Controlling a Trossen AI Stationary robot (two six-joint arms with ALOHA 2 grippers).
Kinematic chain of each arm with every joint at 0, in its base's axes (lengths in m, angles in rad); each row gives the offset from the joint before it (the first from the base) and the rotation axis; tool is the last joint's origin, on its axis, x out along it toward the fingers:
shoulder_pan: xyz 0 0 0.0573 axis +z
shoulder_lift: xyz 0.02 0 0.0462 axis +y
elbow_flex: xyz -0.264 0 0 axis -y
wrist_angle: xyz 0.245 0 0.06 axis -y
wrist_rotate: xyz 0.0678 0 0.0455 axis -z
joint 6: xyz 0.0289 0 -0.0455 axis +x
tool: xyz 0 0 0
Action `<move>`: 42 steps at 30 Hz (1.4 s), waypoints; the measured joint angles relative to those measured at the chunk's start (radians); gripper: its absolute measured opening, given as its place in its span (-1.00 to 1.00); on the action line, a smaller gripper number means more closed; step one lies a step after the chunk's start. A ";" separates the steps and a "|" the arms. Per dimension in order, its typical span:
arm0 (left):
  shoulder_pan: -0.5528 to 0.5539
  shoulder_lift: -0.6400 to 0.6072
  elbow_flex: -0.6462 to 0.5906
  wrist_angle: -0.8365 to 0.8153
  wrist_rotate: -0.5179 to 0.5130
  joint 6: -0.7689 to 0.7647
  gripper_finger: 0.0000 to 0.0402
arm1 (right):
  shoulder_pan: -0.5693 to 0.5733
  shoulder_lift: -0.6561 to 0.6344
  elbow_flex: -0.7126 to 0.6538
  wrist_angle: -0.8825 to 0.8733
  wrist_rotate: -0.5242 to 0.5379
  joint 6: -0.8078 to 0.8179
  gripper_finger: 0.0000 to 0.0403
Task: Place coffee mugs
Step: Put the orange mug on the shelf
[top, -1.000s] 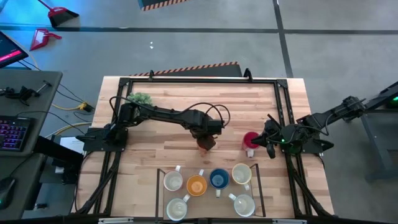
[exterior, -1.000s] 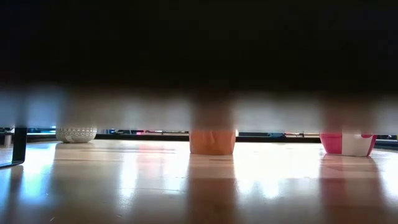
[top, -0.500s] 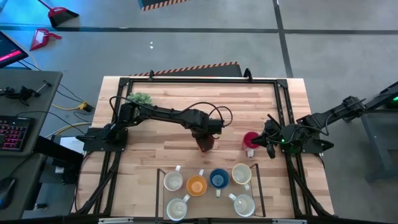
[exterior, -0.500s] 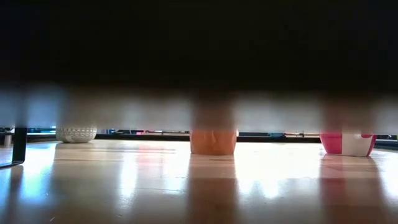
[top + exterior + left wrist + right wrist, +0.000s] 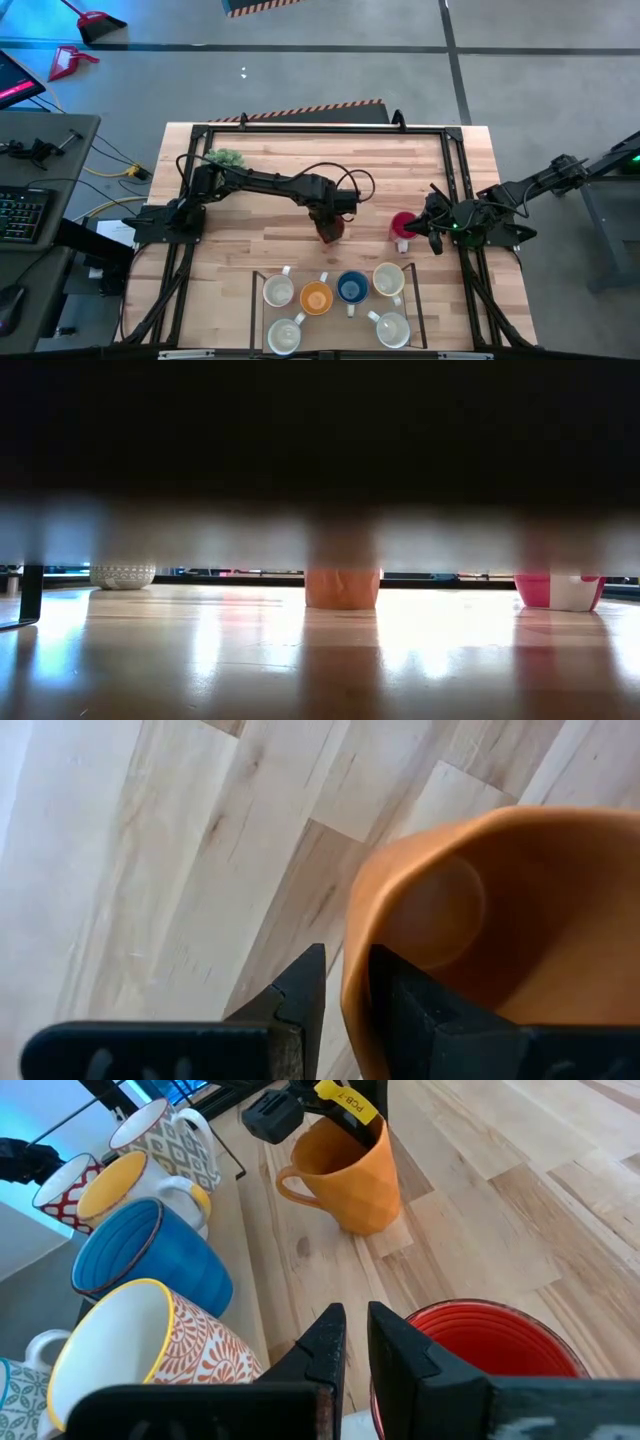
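Only a turn in place: left end effector (image 5: pixel 345 995) stays part open around orange mug (image 5: pixel 500 920) rim, seemingly grounded.

Right tool closed, left part open, arms low.

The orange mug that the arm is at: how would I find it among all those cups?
Start at the wooden table and skip the cluster of mugs along its near edge. The orange mug sits alone mid-table, its rim between the left gripper's part-open fingers; the other orange mug sits among the cluster, untouched.
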 joint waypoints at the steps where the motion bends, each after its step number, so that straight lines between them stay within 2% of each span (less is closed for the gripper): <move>1: 0.000 0.000 0.000 0.000 0.003 0.000 -0.65 | 0.000 0.000 0.000 0.000 0.000 -0.002 -0.88; 25: 0.000 0.000 0.000 0.054 -0.005 0.017 -0.66 | 0.000 0.000 0.000 0.000 0.001 -0.008 -0.88; 28: 0.000 0.000 -0.008 0.052 0.002 0.024 -0.71 | 0.000 0.000 0.000 0.000 0.001 -0.008 -0.88; 33: -0.001 0.000 -0.007 0.049 0.004 0.049 -0.94 | 0.000 0.000 0.000 0.000 0.001 -0.008 -0.88; 42: 0.039 0.003 0.021 0.025 0.041 0.053 -0.97 | 0.000 0.000 0.000 0.000 0.001 -0.008 -0.88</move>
